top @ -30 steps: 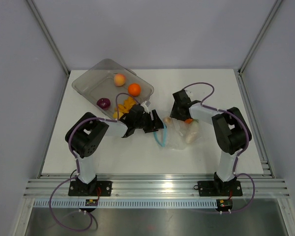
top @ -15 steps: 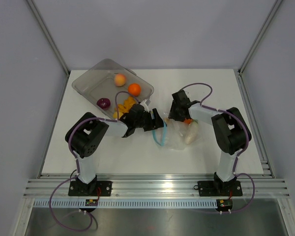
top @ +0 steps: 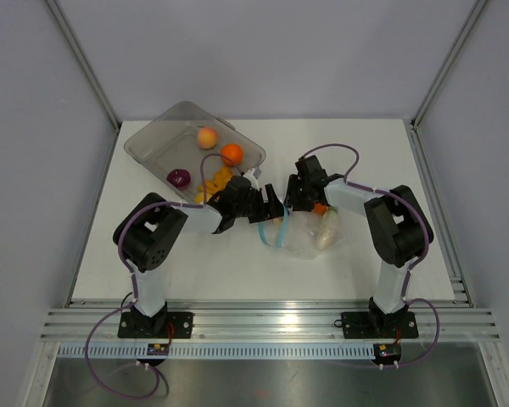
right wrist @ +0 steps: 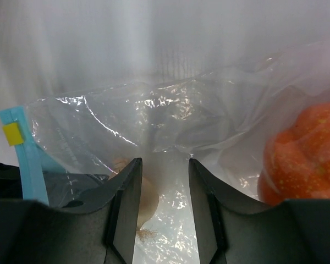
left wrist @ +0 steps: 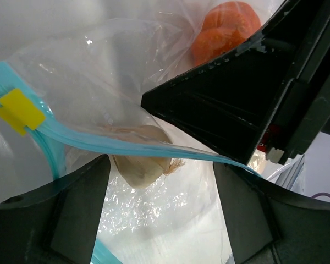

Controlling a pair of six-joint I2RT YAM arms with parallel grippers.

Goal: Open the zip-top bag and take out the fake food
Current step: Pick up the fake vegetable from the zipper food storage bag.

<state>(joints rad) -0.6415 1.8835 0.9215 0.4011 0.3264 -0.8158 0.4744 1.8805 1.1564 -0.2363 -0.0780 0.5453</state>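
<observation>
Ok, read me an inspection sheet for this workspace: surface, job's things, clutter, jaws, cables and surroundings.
Surface: white table.
Job's things: zip-top bag lies centre, zip strip parted; white radish-like piece, orange piece and beige piece inside; peach, orange ball, purple piece, yellow-orange bits in the grey tray.
Clutter: nothing seen.
Grippers: left gripper jaws open across the bag's rim; right gripper jaws apart above the bag.
Cables: purple cables loop along both arms.
Surroundings: grey walls, metal rail at near edge.

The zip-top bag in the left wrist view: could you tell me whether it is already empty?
No: an orange toy fruit and a small beige garlic-like piece show through the clear plastic of the zip-top bag.
</observation>
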